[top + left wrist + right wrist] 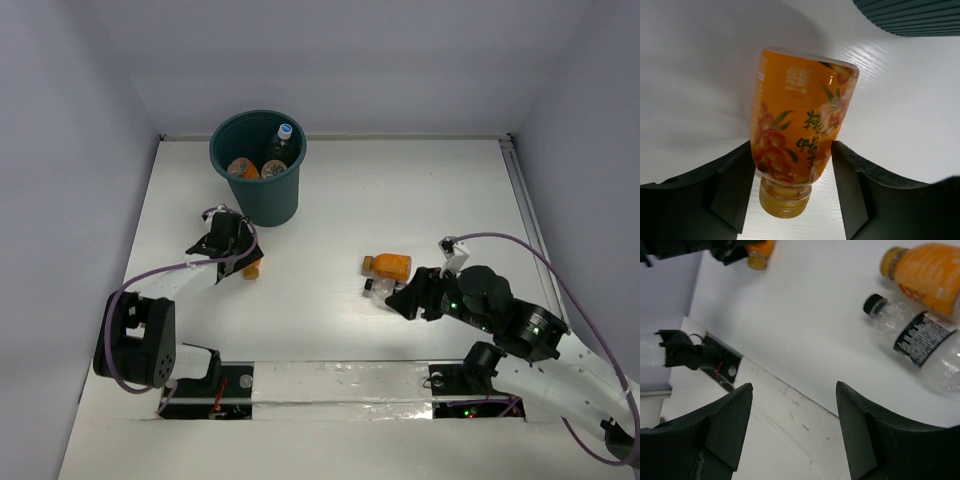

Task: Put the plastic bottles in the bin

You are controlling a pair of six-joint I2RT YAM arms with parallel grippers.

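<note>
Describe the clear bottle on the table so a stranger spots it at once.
At the right of the table, ahead of the right gripper, two bottles lie side by side. The clear bottle is the one nearer the arms, with a black cap and dark label band; its neighbour is the orange bottle.

Top view: white desk (400,200) fills centre of frame, boxed on 3 sides by plain pale lilac-grey panels: back wall (340,60) across the top, left wall (60,200) at left, right wall (590,150) at right. A thin pale rail (522,200) runs along the desk's right edge. A glossy, wrinkled strip of tape (340,378) crosses the lower part of frame, approx. parallel to the near edge. Light is even & diffuse; shadows are soft. Left wrist view: desk surface shows fine parallel ribbing w/ a bright sheen at right. Right wrist view: scuffed near strip at bottom centre, lilac wall at upper left.
</note>
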